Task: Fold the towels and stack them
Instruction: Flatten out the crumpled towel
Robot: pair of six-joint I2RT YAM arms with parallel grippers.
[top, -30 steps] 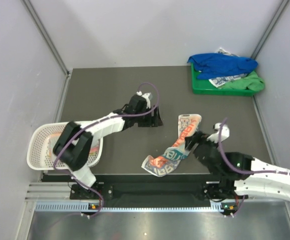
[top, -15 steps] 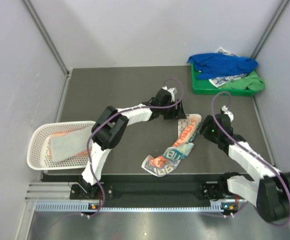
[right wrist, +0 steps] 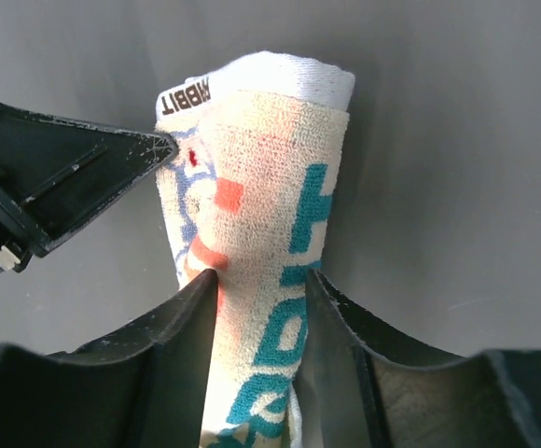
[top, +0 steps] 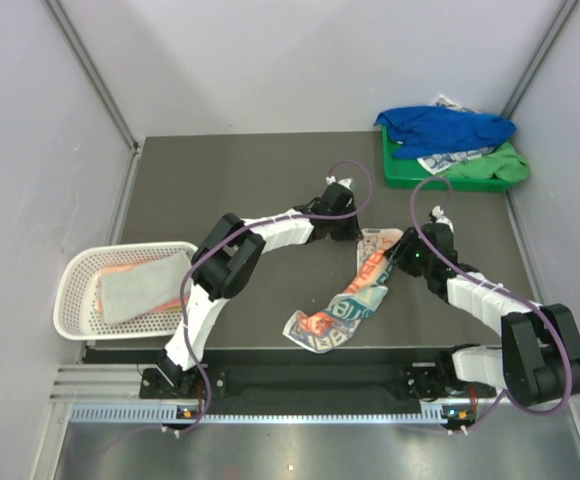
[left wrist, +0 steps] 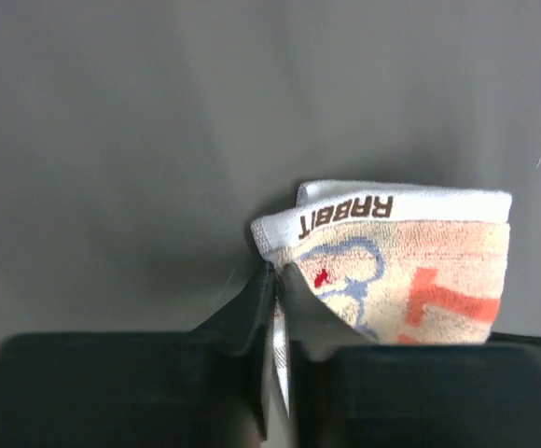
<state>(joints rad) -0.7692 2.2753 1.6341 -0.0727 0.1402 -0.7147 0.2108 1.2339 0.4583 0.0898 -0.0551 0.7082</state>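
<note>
A cream, teal and orange lettered towel (top: 350, 300) lies crumpled in a long strip on the dark table. My left gripper (top: 358, 233) is at its far end, shut on the white hemmed corner (left wrist: 280, 229); a thin fold of cloth shows between the jaws (left wrist: 277, 271). My right gripper (top: 398, 262) is just right of that end. Its jaws (right wrist: 258, 280) press both sides of the bunched towel (right wrist: 270, 140). A blue towel (top: 445, 128), a white printed one (top: 450, 160) and a green one (top: 505, 165) lie heaped at the back right.
The heap rests on a green tray (top: 410, 178) in the far right corner. A white mesh basket (top: 70, 290) overhangs the table's left edge and holds a folded grey cloth (top: 140, 290). Grey walls stand on three sides.
My left gripper swung right to the towel's far end and closed on its corner. The right arm reached forward from the near edge, and its jaws narrowed onto the towel.
</note>
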